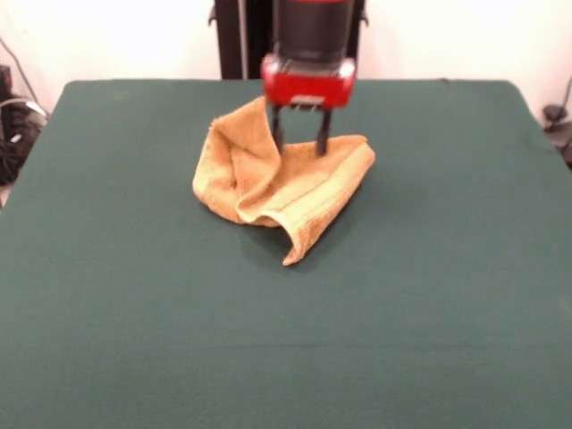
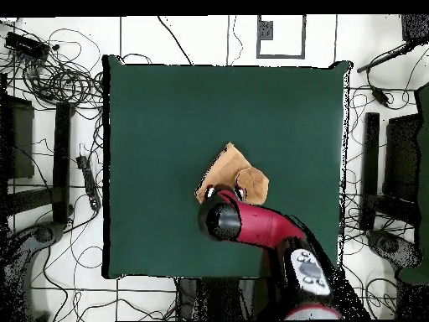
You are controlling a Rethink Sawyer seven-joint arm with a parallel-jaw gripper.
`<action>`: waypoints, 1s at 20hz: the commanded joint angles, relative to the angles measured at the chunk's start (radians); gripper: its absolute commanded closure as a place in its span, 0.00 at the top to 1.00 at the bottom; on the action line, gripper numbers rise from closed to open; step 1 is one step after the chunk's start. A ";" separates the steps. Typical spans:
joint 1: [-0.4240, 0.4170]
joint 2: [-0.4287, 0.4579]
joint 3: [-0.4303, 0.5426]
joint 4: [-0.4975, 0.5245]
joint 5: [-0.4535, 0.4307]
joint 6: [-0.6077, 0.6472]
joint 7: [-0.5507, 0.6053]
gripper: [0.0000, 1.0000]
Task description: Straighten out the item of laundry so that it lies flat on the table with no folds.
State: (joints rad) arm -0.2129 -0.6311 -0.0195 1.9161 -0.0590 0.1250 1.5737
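- Towel (image 1: 281, 179) — golden-orange terry cloth, lying crumpled and folded over itself on the table (image 1: 116, 295), not flat.
- Position of the towel: in the front view it sits in the far half of the table, close to the middle between the side edges and nearer the pedestal side; in the overhead view the towel (image 2: 228, 168) shows as a small tan patch near the table's centre, partly covered by the arm (image 2: 260, 226).
- Shape of the towel, front view: one part stands up as a raised peak on the picture's left of the gripper; a wide folded layer runs to the picture's right; one pointed corner hangs toward the camera, with a ribbed band visible along that edge.
- Gripper (image 1: 299, 143) — red body with two dark fingers (image 1: 278, 134) pointing straight down, directly over the towel's far part.
- State of the gripper: the two fingers stand apart with a clear gap between them; their tips are above the cloth, not touching it, and no cloth is seen pinched between them.
- Arm, overhead view: the red and black arm reaches from the table's bottom edge up to the towel, its round end hiding the gripper and the towel's near part.
- Table (image 2: 151, 126): dark green cloth, far larger than the towel.
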 commanded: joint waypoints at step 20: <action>-0.024 -0.053 0.069 -0.014 0.137 0.322 0.096 1.00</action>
State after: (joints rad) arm -0.2106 -0.8360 -0.0619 1.9212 0.0705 0.4649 1.5737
